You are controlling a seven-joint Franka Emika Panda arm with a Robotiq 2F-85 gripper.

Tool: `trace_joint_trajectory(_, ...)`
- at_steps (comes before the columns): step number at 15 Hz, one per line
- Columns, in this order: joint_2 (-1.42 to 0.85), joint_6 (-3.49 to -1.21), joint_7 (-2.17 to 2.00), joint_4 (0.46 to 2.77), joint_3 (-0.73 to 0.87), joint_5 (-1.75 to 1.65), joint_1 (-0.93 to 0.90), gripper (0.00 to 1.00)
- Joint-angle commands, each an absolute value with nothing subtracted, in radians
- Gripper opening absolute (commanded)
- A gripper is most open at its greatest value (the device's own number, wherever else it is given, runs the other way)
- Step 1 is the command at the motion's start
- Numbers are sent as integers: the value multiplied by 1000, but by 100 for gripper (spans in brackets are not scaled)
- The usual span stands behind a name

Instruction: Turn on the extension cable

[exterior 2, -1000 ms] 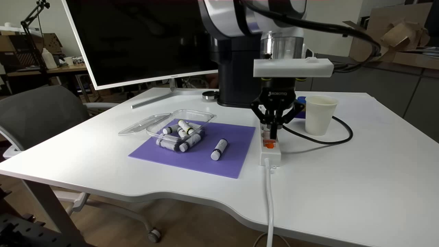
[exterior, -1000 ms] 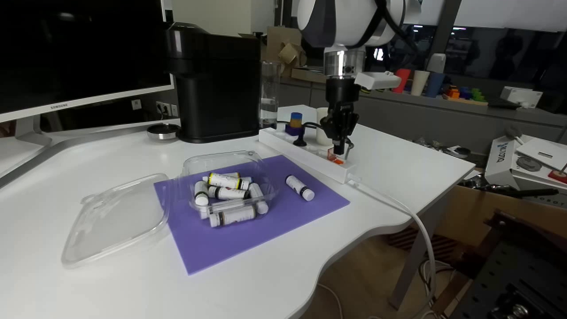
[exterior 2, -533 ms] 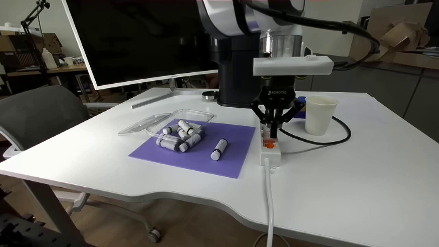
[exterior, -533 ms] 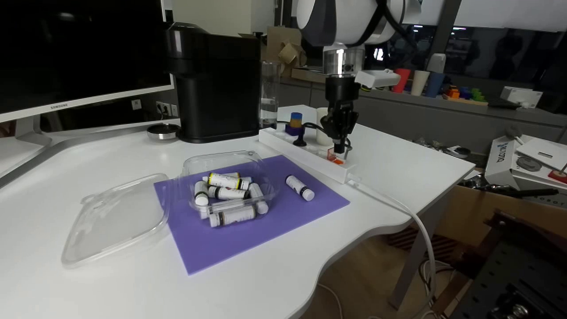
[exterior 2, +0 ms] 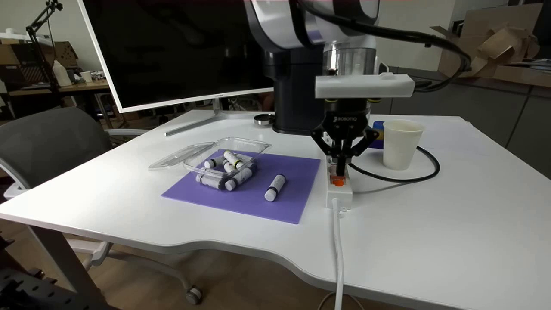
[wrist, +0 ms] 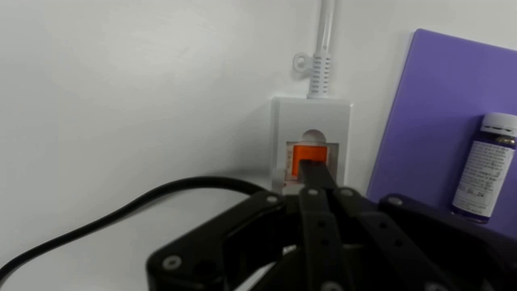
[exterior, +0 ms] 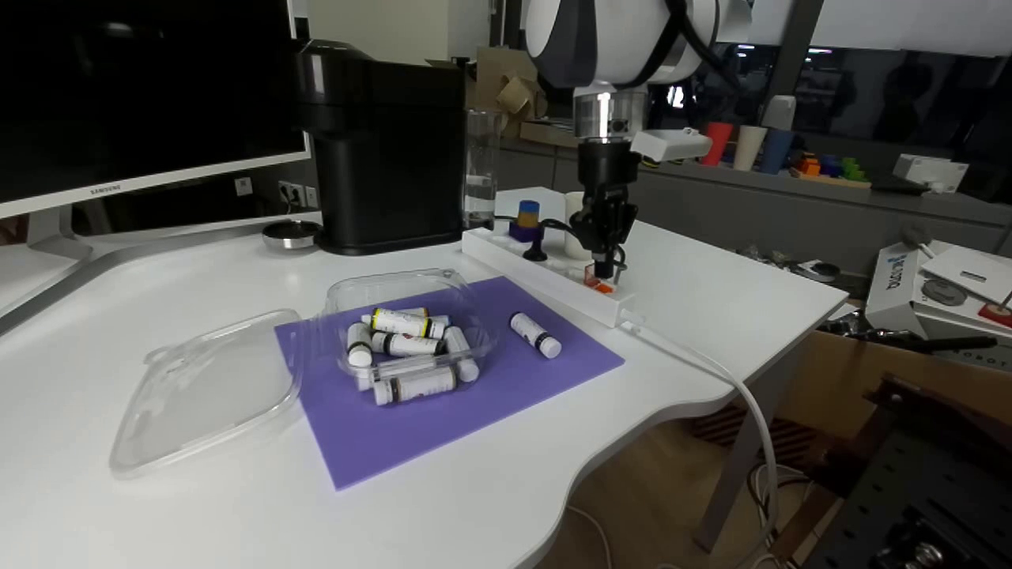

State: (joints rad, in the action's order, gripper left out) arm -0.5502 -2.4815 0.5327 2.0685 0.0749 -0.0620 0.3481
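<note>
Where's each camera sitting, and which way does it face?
An exterior view: close to the clear lid, looking over the purple mat; arm and gripper show.
An exterior view: off the white table, facing along the extension cable; arm and gripper show.
Wrist view: on the arm, facing down at the orange switch; gripper shows.
Both exterior views share the monitor.

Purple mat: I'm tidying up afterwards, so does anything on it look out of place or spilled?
One white-labelled bottle lies on its side on the purple mat, outside the clear container that holds several similar bottles, so it looks like a stray. No spill shows.
</note>
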Motion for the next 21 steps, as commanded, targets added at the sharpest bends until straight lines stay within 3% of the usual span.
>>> trace_joint_trajectory(1, -560, -2477, 513, 2066, 89, -84, 340, 0)
trace_joint_trajectory(21, -660, -2354, 552, 1960, 65, 10, 410, 0)
